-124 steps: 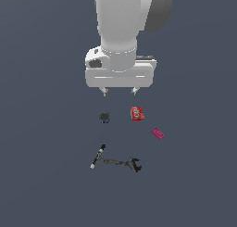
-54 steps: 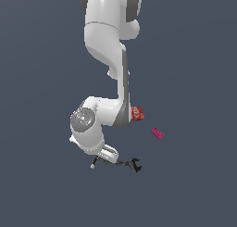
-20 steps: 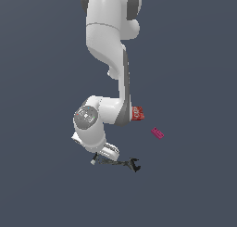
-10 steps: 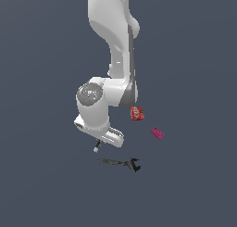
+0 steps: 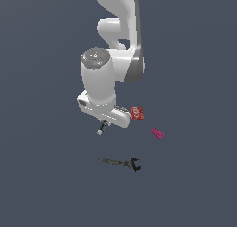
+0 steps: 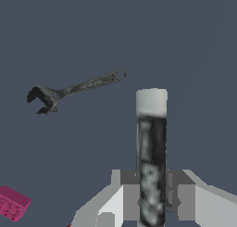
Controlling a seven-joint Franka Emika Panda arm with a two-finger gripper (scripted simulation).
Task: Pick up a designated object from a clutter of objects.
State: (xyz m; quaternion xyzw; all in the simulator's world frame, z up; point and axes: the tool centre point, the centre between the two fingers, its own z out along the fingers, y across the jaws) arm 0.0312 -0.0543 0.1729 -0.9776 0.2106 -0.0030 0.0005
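My gripper (image 6: 151,193) is shut on the black marker with a white end (image 6: 151,142); its fingers (image 6: 131,196) clamp the black body on both sides. In the exterior view the marker (image 5: 102,128) sticks out below the hand (image 5: 102,111), lifted off the surface. The grey wrench (image 5: 121,163) lies on the surface below the hand and shows in the wrist view (image 6: 74,89) too. The red box (image 5: 137,113) and pink block (image 5: 157,133) lie to the exterior view's right. The dark round lump is hidden.
The white arm (image 5: 118,50) rises above the hand and hides part of the surface behind it. The pink block also shows in the wrist view (image 6: 13,203). The surface (image 5: 46,175) is plain dark grey.
The arm has risen and carried the marker up off the surface, away from the wrench. Wrench, red box and pink block have not moved.
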